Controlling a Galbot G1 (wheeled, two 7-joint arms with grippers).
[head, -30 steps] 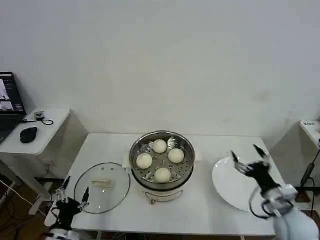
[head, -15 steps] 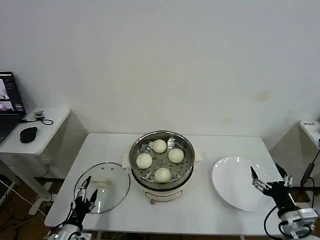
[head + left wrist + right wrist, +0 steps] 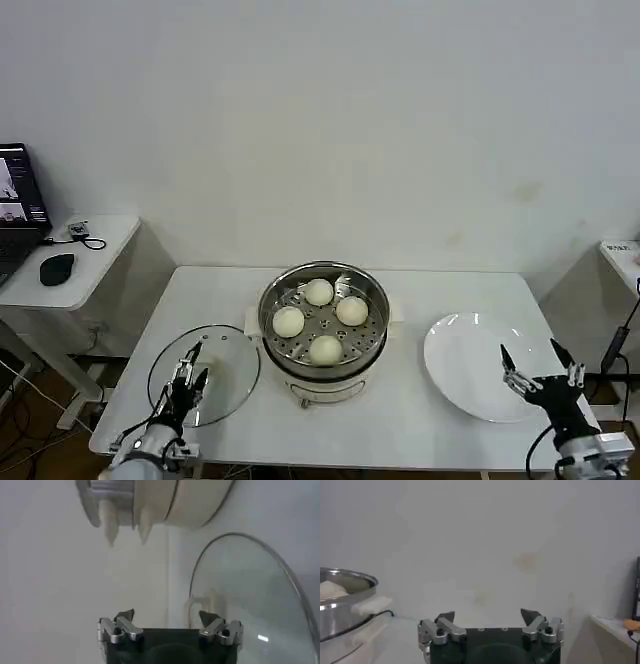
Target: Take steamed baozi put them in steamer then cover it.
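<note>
Left hand (image 3: 190,368) advanced onto lid (image 3: 222,352) | steamer (image 3: 323,318) beside, apart

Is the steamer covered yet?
No, uncovered: four buns show in the steamer, and the glass lid lies on the table beside it.

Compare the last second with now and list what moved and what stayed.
The right gripper drew back slightly and hovers by the white plate's right edge, open and empty. The left gripper advanced from the table's front left edge onto the near edge of the glass lid, open, nothing grasped. The four baozi, steamer, lid and plate stayed put.
</note>
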